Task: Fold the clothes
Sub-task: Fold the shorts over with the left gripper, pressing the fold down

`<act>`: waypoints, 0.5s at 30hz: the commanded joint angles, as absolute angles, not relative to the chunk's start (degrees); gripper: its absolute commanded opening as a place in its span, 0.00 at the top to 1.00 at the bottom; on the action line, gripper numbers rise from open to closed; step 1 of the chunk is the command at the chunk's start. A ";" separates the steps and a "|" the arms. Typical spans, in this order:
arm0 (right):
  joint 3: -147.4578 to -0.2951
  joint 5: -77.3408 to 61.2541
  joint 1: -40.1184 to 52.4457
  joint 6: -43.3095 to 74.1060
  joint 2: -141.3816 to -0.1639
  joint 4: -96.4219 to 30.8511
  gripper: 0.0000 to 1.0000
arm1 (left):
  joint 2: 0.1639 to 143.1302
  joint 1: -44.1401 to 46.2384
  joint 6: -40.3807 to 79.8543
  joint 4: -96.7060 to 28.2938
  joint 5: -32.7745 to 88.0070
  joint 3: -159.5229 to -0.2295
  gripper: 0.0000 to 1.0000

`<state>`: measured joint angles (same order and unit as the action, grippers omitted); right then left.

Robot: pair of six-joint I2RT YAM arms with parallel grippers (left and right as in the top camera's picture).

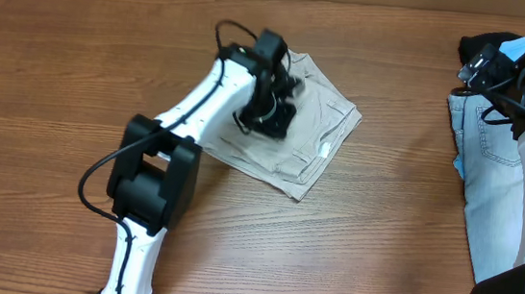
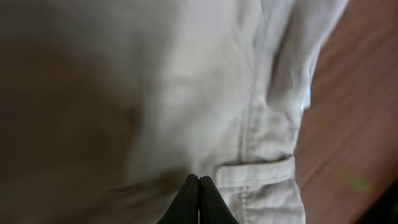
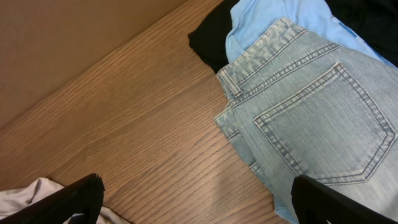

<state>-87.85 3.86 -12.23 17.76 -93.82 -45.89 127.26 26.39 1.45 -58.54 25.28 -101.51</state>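
The left hand (image 2: pixel 198 182) has its two fingers pressed together, tip against tip, with the points down on the pale beige shorts (image 2: pixel 186 93). The left wrist view shows this close up, but whether a fold of cloth is caught between the tips cannot be told. A stitched seam runs down the fabric just right of the fingers, ending at a small band like a belt loop (image 2: pixel 255 171). Past the edge of the cloth a strip of brown worktop (image 2: pixel 351 124) shows.

The overhead view gives what the wrist view cannot: the left hand (image 1: pixel 276 110) sits over the left part of the beige shorts (image 1: pixel 321 124), which lie folded into a rough, crumpled square near the middle of the worktop (image 1: pixel 57 69) and well apart from the other garments.

The right hand (image 3: pixel 196 198) has its fingers spread wide with nothing between them but bare wood. Just beyond lie the light-blue denim shorts (image 3: pixel 311 112), back pocket up, with a sky-blue garment (image 3: pixel 261 18) under their waistband and a black garment (image 3: pixel 208 40) behind that. A scrap of pale cloth (image 3: pixel 31 193) shows at its lower left edge; which garment it is cannot be told.

From overhead, the right hand (image 1: pixel 487 67) hangs at the right edge above the black garment (image 1: pixel 480 42), and the denim shorts (image 1: pixel 496 179) run down beside the arm.
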 commanded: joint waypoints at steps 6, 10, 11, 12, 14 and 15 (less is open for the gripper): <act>-88.95 4.43 -12.29 17.65 -94.00 -45.58 0.00 | 125.36 32.45 1.76 -57.10 28.56 -95.18 0.96; -88.95 4.43 -12.29 17.65 -94.00 -45.58 0.00 | 125.36 34.04 1.76 -56.58 28.56 -94.91 0.95; -88.95 4.43 -12.29 17.65 -94.00 -45.58 0.00 | 125.36 34.20 1.76 -56.49 28.60 -94.91 0.96; -88.92 4.43 -12.29 17.65 -94.00 -45.58 0.00 | 125.36 34.33 1.78 -56.49 28.71 -94.91 0.96; -88.92 4.43 -12.29 17.65 -94.00 -45.58 0.00 | 125.36 34.33 1.74 -56.53 29.34 -95.02 0.96; -88.92 4.43 -12.29 17.63 -94.00 -45.58 0.00 | 125.34 34.22 1.74 -56.64 29.74 -95.39 0.96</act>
<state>-87.85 3.86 -12.25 17.76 -93.82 -45.87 127.24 33.36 1.48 -56.53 27.16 -96.12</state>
